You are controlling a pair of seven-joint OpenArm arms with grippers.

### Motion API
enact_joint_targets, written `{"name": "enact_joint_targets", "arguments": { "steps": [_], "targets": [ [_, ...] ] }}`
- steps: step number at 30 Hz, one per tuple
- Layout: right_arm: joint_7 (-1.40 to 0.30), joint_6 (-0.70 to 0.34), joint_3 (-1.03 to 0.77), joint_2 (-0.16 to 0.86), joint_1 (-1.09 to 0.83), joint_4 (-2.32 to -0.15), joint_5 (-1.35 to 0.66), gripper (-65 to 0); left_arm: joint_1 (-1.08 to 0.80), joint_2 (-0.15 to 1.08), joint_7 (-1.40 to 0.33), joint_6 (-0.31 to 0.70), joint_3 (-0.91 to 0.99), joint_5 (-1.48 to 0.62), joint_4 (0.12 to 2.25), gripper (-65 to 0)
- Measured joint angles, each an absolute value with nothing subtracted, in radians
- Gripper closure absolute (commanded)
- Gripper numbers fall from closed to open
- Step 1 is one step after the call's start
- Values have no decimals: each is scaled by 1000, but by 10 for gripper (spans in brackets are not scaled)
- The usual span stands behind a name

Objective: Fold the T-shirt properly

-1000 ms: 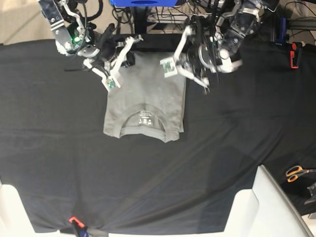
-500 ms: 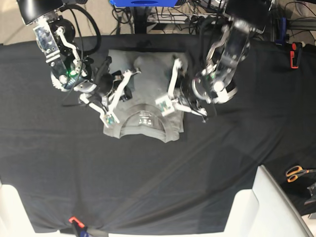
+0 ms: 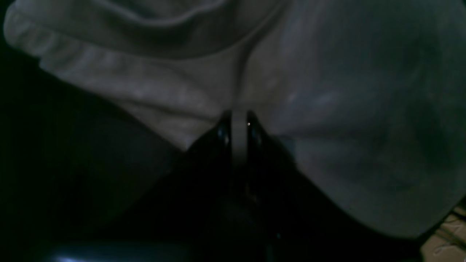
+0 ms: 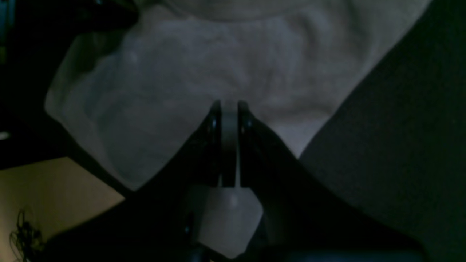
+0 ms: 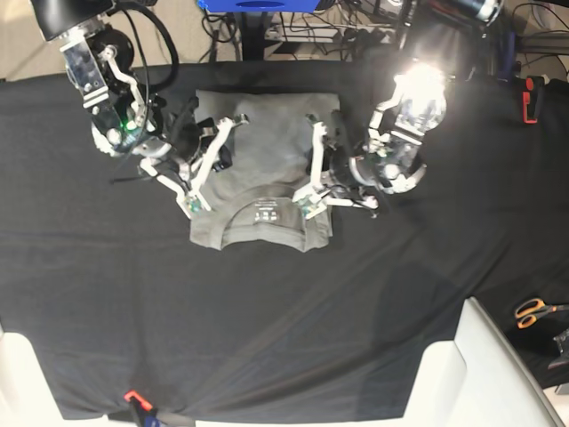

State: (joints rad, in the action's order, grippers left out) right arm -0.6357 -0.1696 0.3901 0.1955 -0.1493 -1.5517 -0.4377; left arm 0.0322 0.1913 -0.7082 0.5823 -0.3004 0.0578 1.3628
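Note:
The grey T-shirt point(image 5: 263, 147) lies folded in a narrow stack on the black table cloth point(image 5: 267, 311), its collar and white label point(image 5: 260, 212) at the near end. My right gripper point(image 5: 192, 205), on the base view's left, is shut and empty over the shirt's left side beside the collar. My left gripper point(image 5: 306, 206) is shut and empty near the right edge. In the left wrist view, grey cloth point(image 3: 327, 91) lies beneath the shut dark fingers of the left gripper point(image 3: 239, 116). The right wrist view shows the right gripper point(image 4: 227, 105) shut and empty over the fabric point(image 4: 204, 65).
Orange-handled scissors point(image 5: 532, 311) lie at the right edge. A red clamp point(image 5: 531, 98) sits at the far right. White panels stand at the near corners point(image 5: 480, 374) point(image 5: 22, 382). Bright glare covers the left arm point(image 5: 418, 84).
Both arms have come from the far end of the shirt toward the collar, passing over the folded cloth. The grippers stay shut.

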Motion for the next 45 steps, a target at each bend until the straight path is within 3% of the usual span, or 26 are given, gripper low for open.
{"name": "enact_joint_targets", "arguments": {
  "steps": [7, 11, 16, 24, 28, 31, 33, 34, 38, 40, 42, 45],
  "targets": [
    [-560, -145, 391, 257, -284, -1730, -436, -2, -98, 198, -721, 581, -145, 79, 1736, 0],
    [-553, 45, 389, 366, -414, -1905, -435, -2, -333, 287, -715, 579, -80, 77, 1941, 0],
    [-560, 211, 385, 451, -562, -1948, -446, -2, -609, 333, -728, 588, -21, 78, 1925, 0],
    [-542, 205, 232, 445, -776, -1847, -449, -2, -839, 320, -713, 580, 32, 65, 1888, 0],
    [-545, 186, 235, 445, -723, -1571, -444, -2, -817, 288, -635, 576, 0, 81, 1682, 0],
    [-502, 52, 234, 419, -639, -1296, -432, -2, -759, 264, -417, 575, -50, 77, 1393, 0],
    [-426, -101, 237, 389, -575, -1087, -437, -2, -706, 240, -301, 569, -90, 85, 1192, 0],
    [-383, -187, 240, 373, -524, -953, -455, -2, -661, 228, -205, 550, -110, 67, 1076, 0],
    [-130, -344, 238, 305, -305, -391, -329, -3, -440, 170, 51, 391, -191, 69, 557, 0],
    [65, -337, 235, 268, -204, -145, -250, -6, -291, 138, 185, 332, -219, 64, 241, 0],
    [216, -342, 235, 232, -157, -31, -197, -6, -173, 109, 323, 308, -230, 72, -5, 0],
    [252, -322, 230, 187, -162, -19, -173, -8, -138, 94, 414, 303, -224, 60, 4, 0]
  ]
}}
